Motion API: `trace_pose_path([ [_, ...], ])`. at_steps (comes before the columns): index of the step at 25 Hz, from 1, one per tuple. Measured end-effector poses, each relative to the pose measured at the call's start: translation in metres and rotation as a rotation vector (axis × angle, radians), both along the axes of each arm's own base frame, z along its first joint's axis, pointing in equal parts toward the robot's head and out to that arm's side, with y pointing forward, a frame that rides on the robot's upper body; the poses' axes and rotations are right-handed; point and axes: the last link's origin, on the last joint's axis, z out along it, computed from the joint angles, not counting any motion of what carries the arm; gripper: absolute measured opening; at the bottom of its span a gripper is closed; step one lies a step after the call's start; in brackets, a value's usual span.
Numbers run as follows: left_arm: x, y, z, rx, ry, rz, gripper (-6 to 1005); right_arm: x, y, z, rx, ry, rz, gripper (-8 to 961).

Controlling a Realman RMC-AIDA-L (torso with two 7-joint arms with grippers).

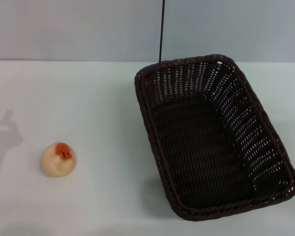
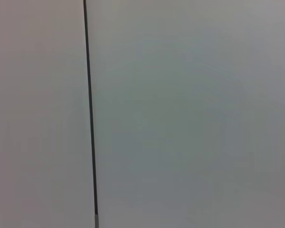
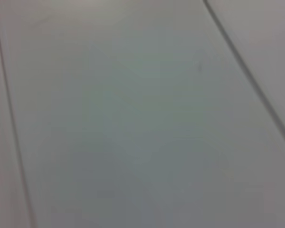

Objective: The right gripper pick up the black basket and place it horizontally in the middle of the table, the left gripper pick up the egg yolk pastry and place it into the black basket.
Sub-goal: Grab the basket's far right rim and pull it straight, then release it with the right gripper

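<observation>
The black basket (image 1: 214, 137) is a large dark woven wicker basket standing empty on the right half of the white table (image 1: 103, 113), its long side running from far to near and slightly slanted. The egg yolk pastry (image 1: 59, 159) is a small cream dome with an orange-red spot, lying on the table at the near left, well apart from the basket. Neither gripper shows in any view. Both wrist views show only plain pale wall panels with dark seams.
A pale wall (image 1: 78, 29) with a thin dark vertical seam (image 1: 162, 29) stands behind the table's far edge. A faint arm shadow (image 1: 5, 132) falls on the table at the far left. Bare tabletop lies between pastry and basket.
</observation>
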Motion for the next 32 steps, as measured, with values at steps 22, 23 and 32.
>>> trace_pose_path([
  [22, -0.011, -0.019, 0.005, 0.027, -0.038, 0.046, -1, -0.083, 0.123, 0.07, -1.287, -0.226, -0.503, 668],
  [23, -0.011, -0.02, 0.006, 0.032, -0.04, 0.05, -1, -0.083, 0.123, 0.07, -1.287, -0.226, -0.503, 667],
  [32, -0.012, -0.017, 0.008, 0.046, -0.044, 0.054, 0, -0.126, 0.146, 0.051, -1.467, -0.479, -0.622, 663],
])
